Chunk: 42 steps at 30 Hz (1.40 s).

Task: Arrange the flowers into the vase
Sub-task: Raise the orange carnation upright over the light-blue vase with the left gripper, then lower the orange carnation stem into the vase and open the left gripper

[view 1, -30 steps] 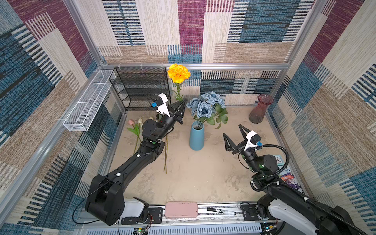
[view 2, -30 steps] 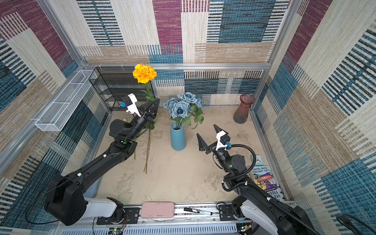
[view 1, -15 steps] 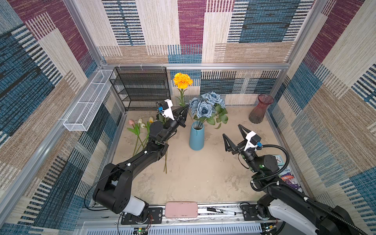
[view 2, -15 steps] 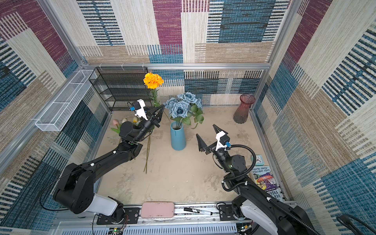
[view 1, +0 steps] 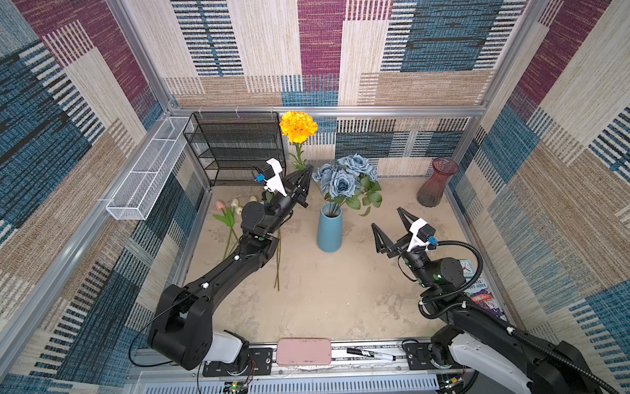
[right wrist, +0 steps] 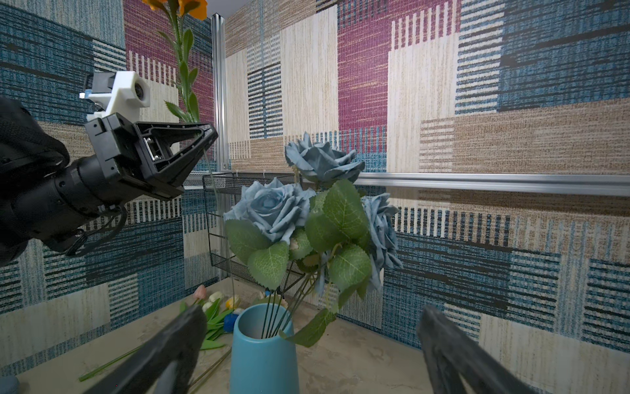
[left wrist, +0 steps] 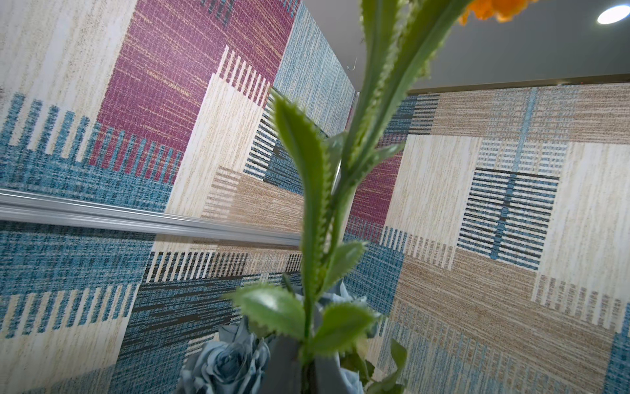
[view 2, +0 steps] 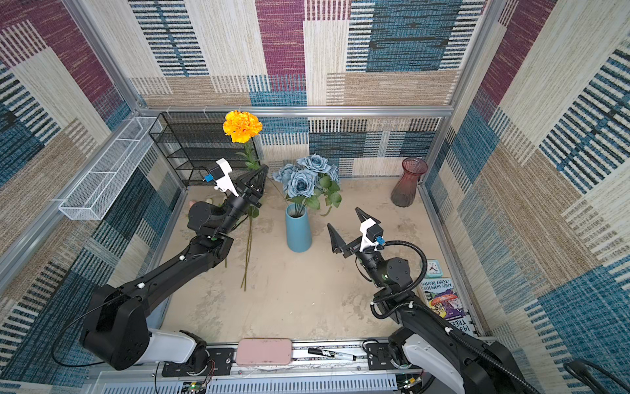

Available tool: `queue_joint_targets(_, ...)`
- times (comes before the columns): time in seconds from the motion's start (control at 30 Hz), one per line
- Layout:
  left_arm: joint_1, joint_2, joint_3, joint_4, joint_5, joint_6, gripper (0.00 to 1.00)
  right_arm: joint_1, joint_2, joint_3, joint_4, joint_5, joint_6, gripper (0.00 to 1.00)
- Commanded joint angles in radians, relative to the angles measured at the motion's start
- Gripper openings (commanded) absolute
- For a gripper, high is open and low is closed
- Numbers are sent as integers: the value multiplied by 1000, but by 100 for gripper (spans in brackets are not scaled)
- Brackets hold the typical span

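We grip the orange flower (view 1: pixel 298 126) upright in clenched left jaws, its stem hanging just far-left of the vase (view 1: pixel 329 232); the right jaws stand released, near right.

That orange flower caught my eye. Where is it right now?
In both top views the orange flower stands upright, held by the left gripper, left of the blue vase.

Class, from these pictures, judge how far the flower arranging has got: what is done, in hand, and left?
Done: the blue roses stand in the blue vase. In hand: the left gripper is shut on the orange flower, held upright beside the roses, not yet in the vase; the right gripper is open and empty. Left: the tulips and loose stems lying on the table.
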State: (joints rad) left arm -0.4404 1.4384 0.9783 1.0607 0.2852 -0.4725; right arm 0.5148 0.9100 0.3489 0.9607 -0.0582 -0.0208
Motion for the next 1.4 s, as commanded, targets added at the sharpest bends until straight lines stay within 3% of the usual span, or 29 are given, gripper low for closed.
queue_joint_targets(0.0, 0, 39, 2, 77, -18, 37, 0, -1, 0, 6, 36, -17, -4, 100)
queue_joint_targets(0.27, 0, 117, -6, 152, -17, 21, 0, -1, -11, 6, 25, -19, -17, 100)
queue_joint_targets(0.67, 0, 51, 2, 87, -33, 111, 0, -1, 10, 16, 33, -38, -16, 100)
queue_joint_targets(1.07, 2, 149, 36, 110, -38, 102, 0, -1, 0, 10, 37, -46, -25, 100)
queue_joint_targets(1.37, 0, 139, -55, 125, -23, 78, 0, -1, 7, 5, 41, -50, -22, 100)
